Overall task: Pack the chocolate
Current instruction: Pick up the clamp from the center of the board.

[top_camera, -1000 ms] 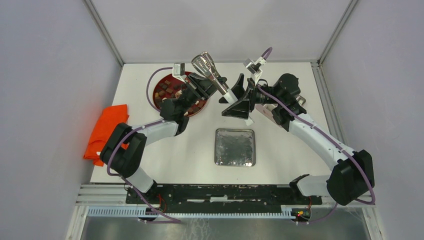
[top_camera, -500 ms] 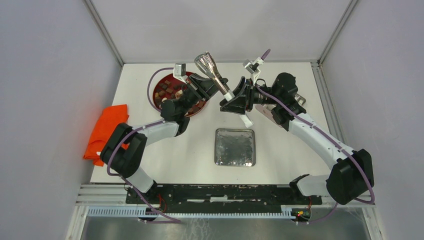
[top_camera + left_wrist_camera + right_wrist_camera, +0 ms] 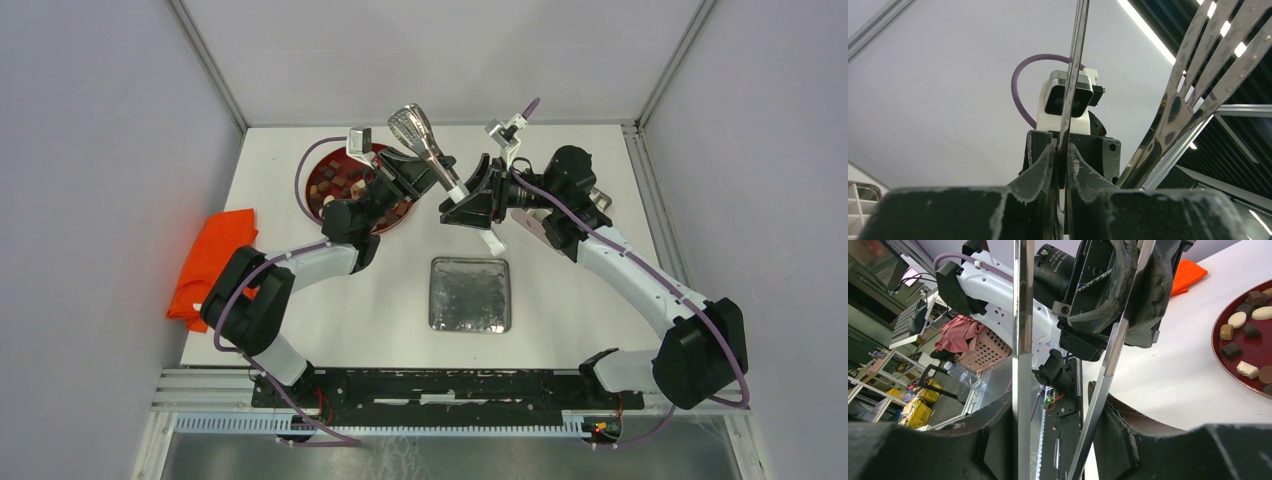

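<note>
Together the left pincer (image 3: 1062,150) — nearly closed — and half-open right pincer (image 3: 1053,400) clasp the tongs (image 3: 413,127).

We see the chocolate (image 3: 1237,319) in dark brown, light brown and cream-white, lying on a glossy dark-red plate (image 3: 1255,352). The tongs (image 3: 418,135) are polished silver, and their head is patterned with long slots. The table (image 3: 370,300) is white and the crumpled cloth (image 3: 212,262) is bright orange. The tray (image 3: 470,293) looks grey and silvery with a darker mottled middle. The cable (image 3: 1014,87) is purple. The left arm (image 3: 310,260) alternates white and black links.
</note>
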{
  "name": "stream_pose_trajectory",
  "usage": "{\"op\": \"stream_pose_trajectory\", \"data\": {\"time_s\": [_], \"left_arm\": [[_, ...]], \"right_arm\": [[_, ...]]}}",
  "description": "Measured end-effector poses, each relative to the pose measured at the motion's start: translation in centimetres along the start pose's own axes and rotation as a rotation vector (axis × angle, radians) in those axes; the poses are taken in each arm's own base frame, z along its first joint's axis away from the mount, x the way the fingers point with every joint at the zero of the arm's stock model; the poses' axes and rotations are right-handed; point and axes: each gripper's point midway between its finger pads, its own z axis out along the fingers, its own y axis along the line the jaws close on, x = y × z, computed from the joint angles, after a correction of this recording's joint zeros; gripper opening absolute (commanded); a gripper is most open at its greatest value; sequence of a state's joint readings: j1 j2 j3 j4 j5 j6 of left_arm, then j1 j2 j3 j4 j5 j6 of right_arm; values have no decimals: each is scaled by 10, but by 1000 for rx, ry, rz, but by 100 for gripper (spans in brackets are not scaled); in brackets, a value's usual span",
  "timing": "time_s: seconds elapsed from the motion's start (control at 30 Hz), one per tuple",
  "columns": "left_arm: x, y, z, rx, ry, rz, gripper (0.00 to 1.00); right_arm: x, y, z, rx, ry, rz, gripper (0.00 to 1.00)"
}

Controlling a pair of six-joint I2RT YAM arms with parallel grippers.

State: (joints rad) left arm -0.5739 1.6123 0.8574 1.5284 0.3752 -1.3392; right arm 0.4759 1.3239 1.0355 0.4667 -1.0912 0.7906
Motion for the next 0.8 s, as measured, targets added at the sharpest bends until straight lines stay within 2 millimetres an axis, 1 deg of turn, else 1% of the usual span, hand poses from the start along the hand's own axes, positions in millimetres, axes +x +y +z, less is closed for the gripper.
{"op": "stream_pose_trajectory", "data": {"time_s": [0.1, 0.23, 0.47, 0.53, 0.8], "left_arm": [[0, 1, -1, -4, -5, -2, 27], [0, 1, -3, -9, -9, -3, 31], [-4, -8, -6, -5, -27, 1, 40], [-7, -10, -10, -11, -39, 4, 43], [-14, -12, -28, -45, -73, 13, 44]], "right_arm": [[0, 1, 0, -3, 0, 4, 51], [1, 2, 0, -8, 6, 11, 49], [0, 6, -2, -30, 7, 5, 48], [-2, 7, -4, -36, 4, -1, 48], [-5, 11, -6, -54, -3, -28, 48]]}}
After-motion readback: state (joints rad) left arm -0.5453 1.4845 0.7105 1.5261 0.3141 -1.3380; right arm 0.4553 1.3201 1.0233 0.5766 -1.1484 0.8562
